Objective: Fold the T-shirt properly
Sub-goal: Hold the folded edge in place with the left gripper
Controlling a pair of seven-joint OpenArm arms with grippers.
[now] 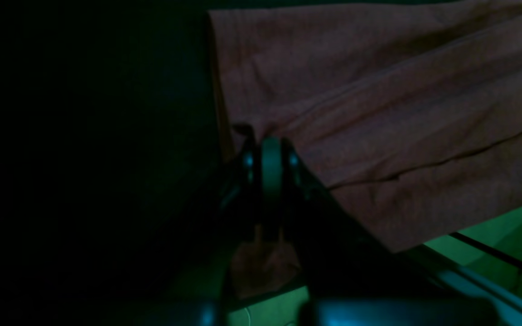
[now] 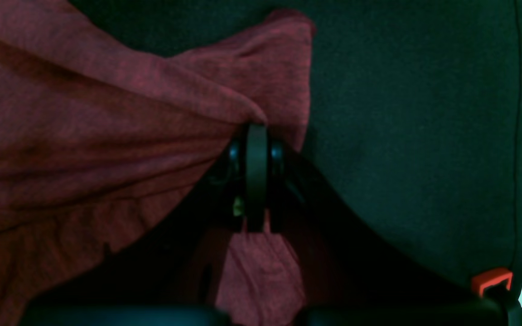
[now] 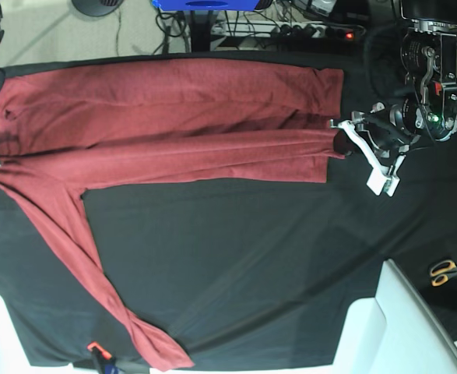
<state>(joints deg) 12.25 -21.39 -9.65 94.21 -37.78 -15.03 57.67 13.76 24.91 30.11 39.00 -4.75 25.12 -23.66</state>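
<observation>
The T-shirt is big and brick red, with no picture on it. It is soft and has long sleeves. It lies spread out sideways across the far part of the table. Its body makes a long flat band with a few soft folds running along it. One straight edge is at the right side in the base view. There the cloth is bunched up a little at one spot. One long sleeve runs away from the left end of the body. It slants down toward the near edge of the table and ends there.
</observation>
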